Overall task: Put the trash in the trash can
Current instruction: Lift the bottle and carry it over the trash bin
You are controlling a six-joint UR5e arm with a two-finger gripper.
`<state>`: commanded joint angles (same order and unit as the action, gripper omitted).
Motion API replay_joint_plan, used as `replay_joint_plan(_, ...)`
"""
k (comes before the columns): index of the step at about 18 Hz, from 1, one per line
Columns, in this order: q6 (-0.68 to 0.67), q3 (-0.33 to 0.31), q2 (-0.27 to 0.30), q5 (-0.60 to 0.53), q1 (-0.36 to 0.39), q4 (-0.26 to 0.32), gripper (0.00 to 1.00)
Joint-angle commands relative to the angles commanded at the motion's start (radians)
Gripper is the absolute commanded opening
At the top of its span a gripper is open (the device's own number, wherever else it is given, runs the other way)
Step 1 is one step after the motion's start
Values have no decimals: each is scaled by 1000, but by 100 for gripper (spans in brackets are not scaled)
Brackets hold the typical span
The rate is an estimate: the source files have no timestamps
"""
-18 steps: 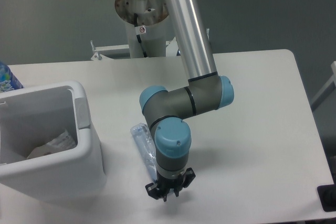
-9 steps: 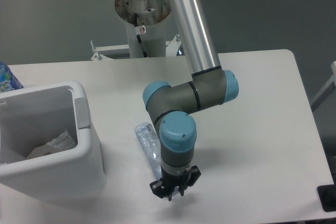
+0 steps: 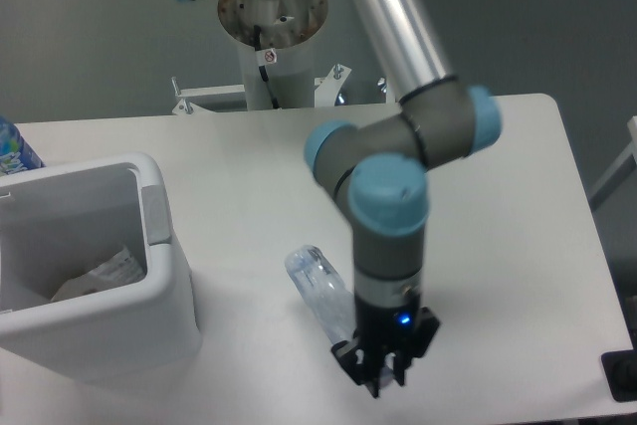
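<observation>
The white desk (image 3: 498, 246) stands on a grey floor, with the arm's pedestal at 12 o'clock and a blue-and-white labelled bottle (image 3: 15, 149) at the 9 o'clock edge. You will find one item done: the crumpled wrapper (image 3: 105, 274) lies inside the trash can (image 3: 164, 291) at 8 o'clock. The crushed clear bottle (image 3: 320, 291) remains, appearing lifted clear of the desk at 6 o'clock with its lower end at the end effector (image 3: 382, 370), whose fingers look pinched on it.

Table (image 3: 498, 196): bin (image 3: 159, 286), crushed bottle (image 3: 318, 291).
</observation>
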<state>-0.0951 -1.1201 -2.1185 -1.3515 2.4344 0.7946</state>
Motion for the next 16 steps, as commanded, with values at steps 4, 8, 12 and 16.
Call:
replay_joint_plan(4,6,25,60,2,-2,0,27)
replay_joint_plan(8,5,31,123,2,-31,-43,27)
replay_joint_plan(12,2,34,169,2,-89,-113,27)
replay_joint_plan(16,-2,42,199,2,-150,-115,27)
